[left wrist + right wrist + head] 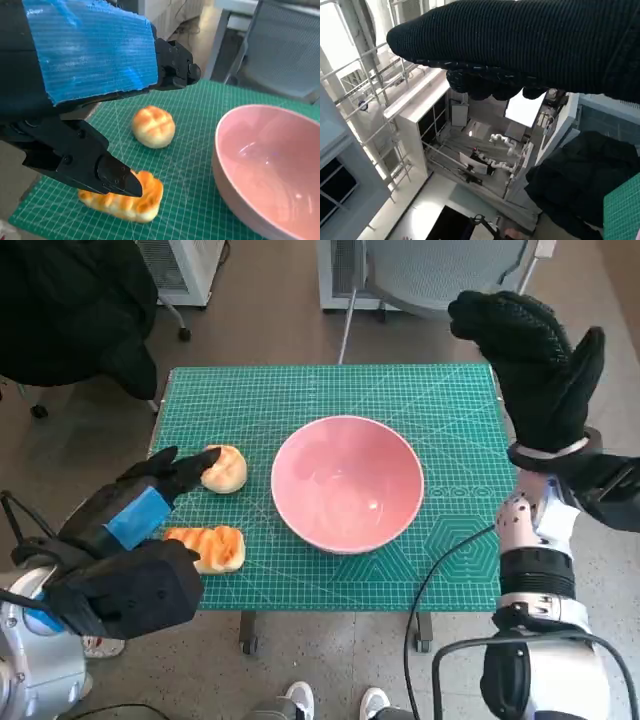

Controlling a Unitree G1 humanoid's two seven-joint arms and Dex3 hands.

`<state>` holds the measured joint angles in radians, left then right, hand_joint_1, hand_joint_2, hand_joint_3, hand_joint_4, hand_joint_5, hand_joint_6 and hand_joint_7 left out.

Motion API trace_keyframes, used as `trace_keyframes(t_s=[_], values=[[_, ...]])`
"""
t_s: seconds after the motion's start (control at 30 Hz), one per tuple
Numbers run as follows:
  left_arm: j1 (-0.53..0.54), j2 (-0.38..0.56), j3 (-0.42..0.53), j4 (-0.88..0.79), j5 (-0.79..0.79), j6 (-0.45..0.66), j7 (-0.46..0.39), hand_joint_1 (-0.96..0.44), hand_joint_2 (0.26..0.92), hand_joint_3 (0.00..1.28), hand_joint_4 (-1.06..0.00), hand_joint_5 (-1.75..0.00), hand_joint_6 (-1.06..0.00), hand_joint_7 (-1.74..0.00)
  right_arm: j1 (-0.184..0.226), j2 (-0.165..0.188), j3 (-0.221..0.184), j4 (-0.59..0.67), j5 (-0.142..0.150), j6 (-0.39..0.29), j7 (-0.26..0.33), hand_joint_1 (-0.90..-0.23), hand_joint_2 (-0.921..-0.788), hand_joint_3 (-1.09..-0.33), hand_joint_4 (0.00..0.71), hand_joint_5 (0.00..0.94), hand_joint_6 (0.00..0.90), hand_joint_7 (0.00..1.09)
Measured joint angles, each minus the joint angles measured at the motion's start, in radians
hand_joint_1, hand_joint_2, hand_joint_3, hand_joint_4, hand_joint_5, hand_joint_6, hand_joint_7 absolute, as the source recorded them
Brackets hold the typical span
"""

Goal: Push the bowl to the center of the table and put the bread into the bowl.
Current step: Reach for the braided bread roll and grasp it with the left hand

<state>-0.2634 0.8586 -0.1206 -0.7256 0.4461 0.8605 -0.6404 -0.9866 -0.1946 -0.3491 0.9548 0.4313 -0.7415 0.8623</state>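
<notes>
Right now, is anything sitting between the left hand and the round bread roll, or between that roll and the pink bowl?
Nothing visible. The left hand hovers right at the round roll, and only bare green mat separates the roll from the pink bowl. The long bread lies off to the side.

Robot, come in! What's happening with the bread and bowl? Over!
Left hand open by round bun. Right hand raised, open. Bowl centred, empty. Long bread on mat. Nothing blocking.
</notes>
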Motion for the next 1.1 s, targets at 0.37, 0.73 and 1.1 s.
trace_keyframes(t_s=[0.37, 0.73, 1.1], values=[[0.036, 0.000, -0.024, -0.004, 0.022, 0.002, 0.000, -0.01, 0.750, 0.00, -0.07, 0.00, -0.27, -0.01, 0.002, 0.001, 0.002, 0.000, 0.000, 0.000, 0.000, -0.703, -0.921, -0.847, 0.235, 0.000, 0.310, 0.00], [0.087, 0.000, -0.058, 0.003, 0.044, 0.001, 0.003, -0.02, 0.751, 0.00, -0.08, 0.00, -0.29, -0.01, 0.017, 0.001, 0.003, -0.006, 0.003, 0.007, 0.000, -0.701, -0.921, -0.850, 0.230, 0.001, 0.307, 0.00], [0.103, -0.008, -0.132, 0.092, 0.107, -0.012, 0.018, -0.07, 0.752, 0.00, -0.09, 0.00, -0.29, -0.01, 0.023, 0.000, 0.002, -0.020, 0.005, 0.011, 0.000, -0.701, -0.921, -0.867, 0.233, 0.001, 0.307, 0.00]])
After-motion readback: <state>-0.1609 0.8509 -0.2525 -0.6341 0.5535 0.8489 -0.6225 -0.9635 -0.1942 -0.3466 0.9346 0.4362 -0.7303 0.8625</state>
